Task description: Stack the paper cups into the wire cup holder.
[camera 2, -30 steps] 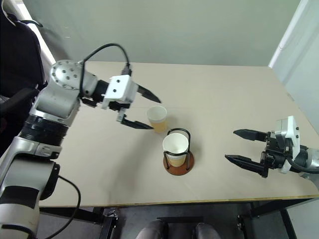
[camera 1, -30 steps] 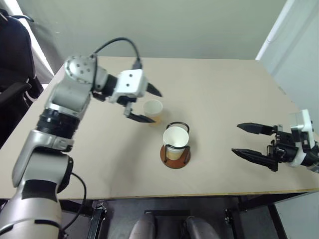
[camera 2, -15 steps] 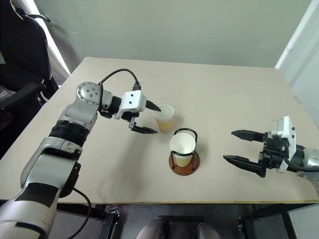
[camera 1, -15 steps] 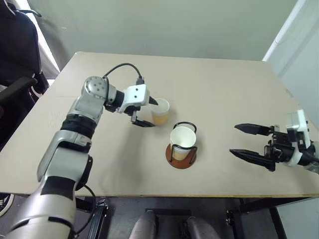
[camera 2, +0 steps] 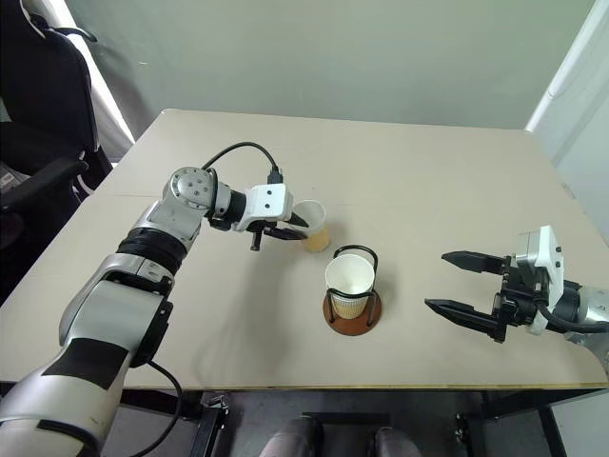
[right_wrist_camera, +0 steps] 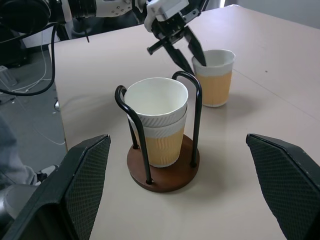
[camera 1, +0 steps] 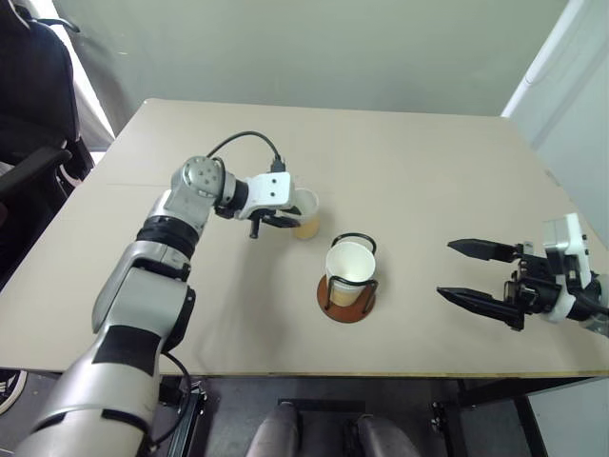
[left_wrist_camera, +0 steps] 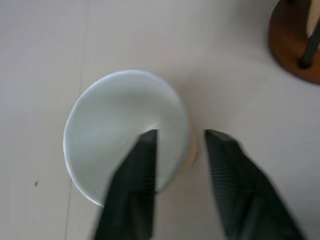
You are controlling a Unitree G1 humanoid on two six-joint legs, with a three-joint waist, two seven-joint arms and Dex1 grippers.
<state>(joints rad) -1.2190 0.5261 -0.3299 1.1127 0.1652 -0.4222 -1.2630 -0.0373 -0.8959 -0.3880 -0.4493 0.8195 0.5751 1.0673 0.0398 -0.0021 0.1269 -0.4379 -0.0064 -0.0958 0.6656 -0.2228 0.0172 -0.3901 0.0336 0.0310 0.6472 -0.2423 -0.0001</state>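
Beige tabletop (camera 1: 428,171) carried the wire cup holder (camera 1: 346,297) near its middle, with two paper cups (right_wrist_camera: 156,120) nested upright inside the black loops on the reddish-brown disc. Just beside the holder stood a third paper cup (camera 1: 304,213), upright on the table, and the left gripper (left_wrist_camera: 177,150) was still closing on its rim, one finger inside the white wall and one outside. Well apart toward the table's right edge, the right gripper (camera 1: 476,271) hung spread wide and empty.
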